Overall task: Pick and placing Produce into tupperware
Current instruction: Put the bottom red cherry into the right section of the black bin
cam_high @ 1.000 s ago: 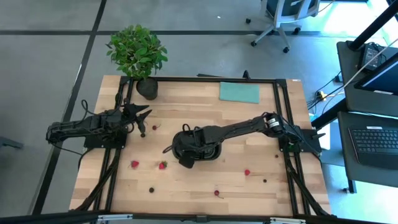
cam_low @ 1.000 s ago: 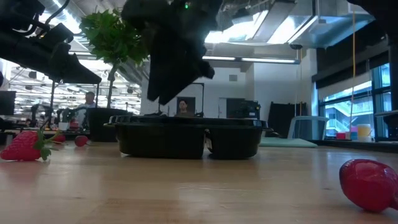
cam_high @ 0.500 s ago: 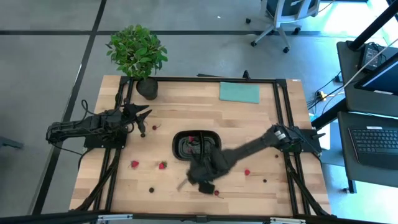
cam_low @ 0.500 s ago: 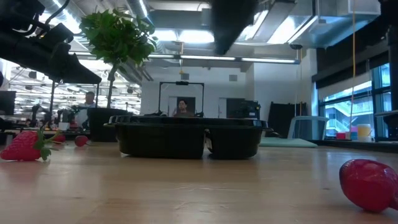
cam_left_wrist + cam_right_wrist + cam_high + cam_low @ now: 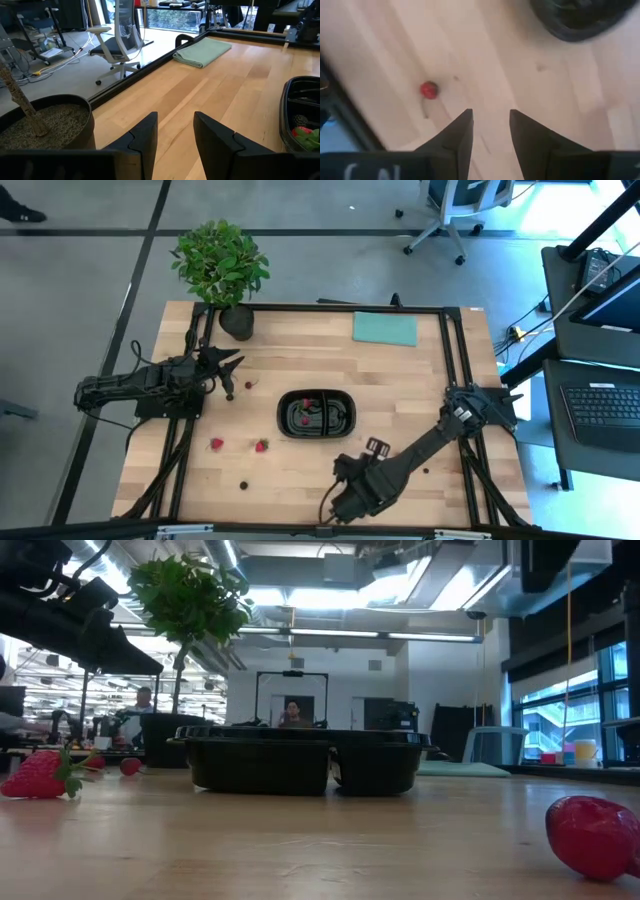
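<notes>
The black tupperware lies at the table's middle with red and green produce in it. Loose produce rests on the wood: two strawberries, a dark berry, and a small red fruit. My right gripper hangs open near the table's front edge, pointing down, with the red fruit off to one side of its fingers. My left gripper waits open at the table's left, with nothing between its fingers.
A potted plant stands at the far left corner and a teal cloth lies at the far edge. A black rail runs along the front edge near my right gripper. Another dark berry lies front right.
My right gripper has swung from above the tupperware toward the table's near edge and somewhat to the right, tipping to point more steeply down. The tupperware, covered by the arm before, now shows whole in the high view.
</notes>
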